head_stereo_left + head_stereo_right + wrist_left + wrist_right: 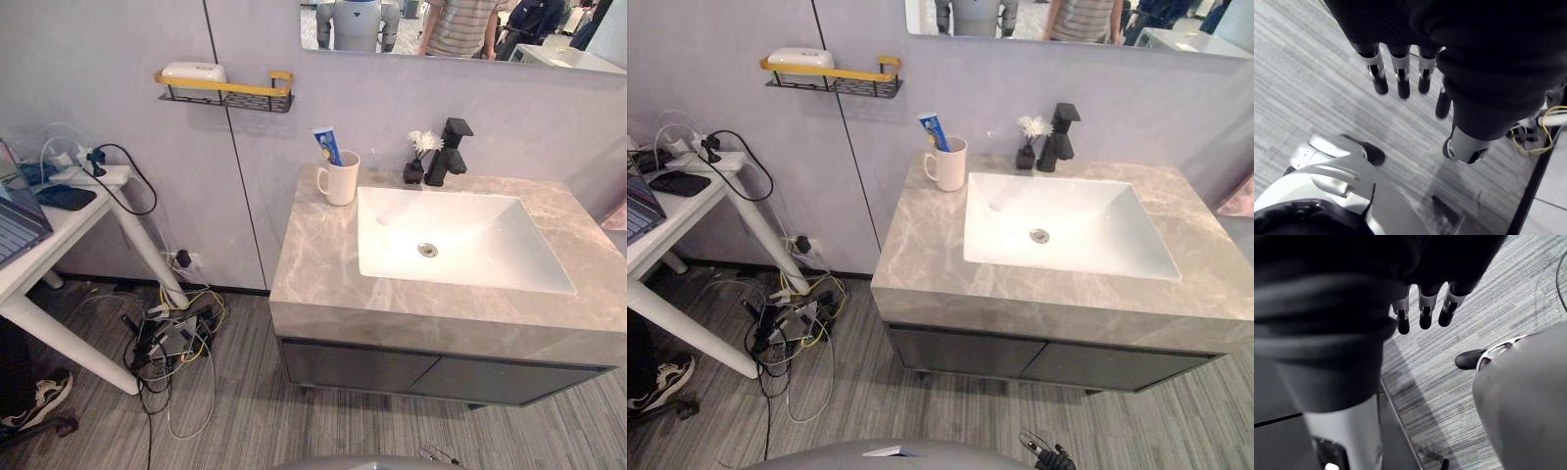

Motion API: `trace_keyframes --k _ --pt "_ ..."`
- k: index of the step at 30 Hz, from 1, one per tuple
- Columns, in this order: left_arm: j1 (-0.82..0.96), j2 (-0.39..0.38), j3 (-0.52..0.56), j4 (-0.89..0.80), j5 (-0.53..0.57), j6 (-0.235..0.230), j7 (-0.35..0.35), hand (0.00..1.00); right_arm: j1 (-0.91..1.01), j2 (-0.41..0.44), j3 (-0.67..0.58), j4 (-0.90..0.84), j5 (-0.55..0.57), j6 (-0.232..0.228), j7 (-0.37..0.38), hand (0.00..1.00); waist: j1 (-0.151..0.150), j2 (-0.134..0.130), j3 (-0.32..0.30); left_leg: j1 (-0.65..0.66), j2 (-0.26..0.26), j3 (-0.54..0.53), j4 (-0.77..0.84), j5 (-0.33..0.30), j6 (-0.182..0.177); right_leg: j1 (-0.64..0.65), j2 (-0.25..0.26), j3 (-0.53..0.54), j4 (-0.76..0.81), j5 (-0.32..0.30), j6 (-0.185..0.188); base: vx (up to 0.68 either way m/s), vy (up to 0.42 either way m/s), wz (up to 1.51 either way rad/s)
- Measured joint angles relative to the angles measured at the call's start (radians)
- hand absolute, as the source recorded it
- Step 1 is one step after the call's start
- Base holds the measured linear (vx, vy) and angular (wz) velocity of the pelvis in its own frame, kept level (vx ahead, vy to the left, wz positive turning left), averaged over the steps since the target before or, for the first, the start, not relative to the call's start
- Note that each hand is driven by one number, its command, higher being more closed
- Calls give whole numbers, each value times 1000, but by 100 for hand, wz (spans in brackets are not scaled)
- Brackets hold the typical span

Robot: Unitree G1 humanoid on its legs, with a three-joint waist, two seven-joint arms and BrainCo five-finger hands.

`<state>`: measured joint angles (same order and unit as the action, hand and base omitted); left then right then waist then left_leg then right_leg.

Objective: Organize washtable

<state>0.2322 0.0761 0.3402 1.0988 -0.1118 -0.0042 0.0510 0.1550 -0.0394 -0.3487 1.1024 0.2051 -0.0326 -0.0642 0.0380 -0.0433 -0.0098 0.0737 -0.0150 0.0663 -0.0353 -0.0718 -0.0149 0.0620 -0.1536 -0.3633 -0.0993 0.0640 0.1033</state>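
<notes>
- You are looking down at the grey marbled washtable [323,264], which is standing against the far wall with a white basin [490,235] sunk into its right part.
- A white mug [341,181] is sitting at the far left corner of the top, just left of the basin, and is holding a blue toothpaste tube [327,145] that is leaning left. Its print is too small to read.
- A small dark vase [413,172] of white flowers [424,141] is standing just left of the black faucet [451,152], behind the basin.
- A yellow-railed wall shelf [227,90] is carrying a white box [194,72], up and left of the mug.
- Your left hand [1400,68] is hanging over the grey floor, fingers loosely extended, holding nothing.
- Your right hand [1425,308] is hanging likewise, fingers relaxed and empty.
</notes>
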Motion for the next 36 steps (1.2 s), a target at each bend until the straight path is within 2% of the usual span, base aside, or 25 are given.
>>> trace_keyframes --k 3,6,9,11,12,13,14,16,17,19,21,23,25,28,29,32,34,36 --pt "-5 7 -25 -2 1 -2 0 0 -17 1 20 -1 0 0 0 0 0 -3 5 -45 0 22 34 -20 2 -47 0 27 4 -2 5 71 -2 -20" --pt "-19 9 -27 1 6 1 3 0 -42 0 23 -5 4 -1 5 0 2 1 49 -75 2 64 115 -60 15 -64 -1 75 8 15 5 56 36 -44" --pt "-44 18 -64 3 56 1 9 0 -73 -1 23 -15 11 -6 -1 0 5 3 79 -122 2 150 166 -91 34 -160 -5 187 59 36 9 18 110 -94" --pt "-77 24 -83 4 82 0 15 0 -85 0 42 -42 11 -6 -3 0 3 6 113 -136 3 223 193 -108 57 -213 0 246 76 91 -3 -78 200 -132" --pt "-88 18 -82 -3 83 -1 25 0 -88 -7 68 -52 11 -8 -3 0 12 17 131 -139 25 279 206 -114 72 -227 20 244 46 171 -21 -44 174 -118" --pt "-90 13 -82 -4 81 -3 27 0 -91 -16 69 -56 11 -8 -2 0 11 26 140 -140 34 302 202 -120 82 -235 20 217 81 145 -30 187 -8 -115" --pt "-92 11 -82 -9 80 -8 28 0 -97 -19 67 -58 13 -4 -2 0 5 37 147 -136 38 340 195 -126 91 -276 5 112 303 -7 -53 346 -154 -60" --pt "-91 10 -81 -12 79 -7 29 0 -90 -20 65 -58 12 -5 -3 0 11 37 148 -115 41 376 191 -130 104 -277 -30 7 569 -160 -83 466 -286 -60" --pt "-86 8 -79 -12 78 -4 29 0 -94 -23 66 -43 11 -4 -1 0 22 38 148 -95 41 410 181 -125 111 -235 -48 -66 693 -223 -79 513 -343 -68" --pt "-68 7 -61 -13 76 -1 27 0 -106 -18 83 -33 10 -2 -1 0 32 26 139 -99 37 456 180 -120 120 -137 -79 -156 760 -277 -61 518 -339 -76" --pt "-67 9 -55 -13 56 4 28 0 -132 -13 95 -15 9 0 0 0 49 14 131 -125 31 490 191 -108 129 -73 -97 -194 737 -289 -52 389 -240 -66" --pt "-68 13 -57 -21 39 4 28 0 -171 -11 110 3 7 1 1 0 60 -4 125 -180 15 518 206 -86 138 38 -89 -198 537 -278 -14 221 -175 -43" --pt "-72 14 -57 -21 35 2 29 0 -197 -13 113 0 7 0 1 0 66 -12 128 -212 -4 538 225 -74 144 107 -86 -197 366 -273 1 -130 -74 -19" --pt "-78 12 -65 -21 19 -1 36 0 -214 -17 151 -5 7 -2 8 0 71 -9 130 -247 -2 523 228 -17 133 153 -33 -202 188 -279 13 -347 -144 -8" --pt "-79 13 -68 -20 19 -1 40 0 -213 -18 155 -6 8 -3 9 0 70 -9 130 -266 5 507 226 10 130 154 -13 -202 153 -283 30 -339 -135 18" --pt "-74 9 -99 -17 19 2 49 0 -167 -24 156 -11 10 -4 7 0 64 11 138 -285 61 471 259 43 113 156 41 -210 146 -275 15 -320 -120 9" --pt "-65 9 -105 -9 23 8 52 0 -123 -24 154 -11 11 -10 7 0 71 20 151 -338 146 442 404 44 108 147 72 -172 154 -271 -21 -248 -93 -55" --pt "-63 10 -103 -8 25 12 58 0 -99 -30 150 -11 11 -10 7 0 74 18 177 -358 180 377 508 49 87 146 71 -122 181 -278 -41 -149 -39 -86"
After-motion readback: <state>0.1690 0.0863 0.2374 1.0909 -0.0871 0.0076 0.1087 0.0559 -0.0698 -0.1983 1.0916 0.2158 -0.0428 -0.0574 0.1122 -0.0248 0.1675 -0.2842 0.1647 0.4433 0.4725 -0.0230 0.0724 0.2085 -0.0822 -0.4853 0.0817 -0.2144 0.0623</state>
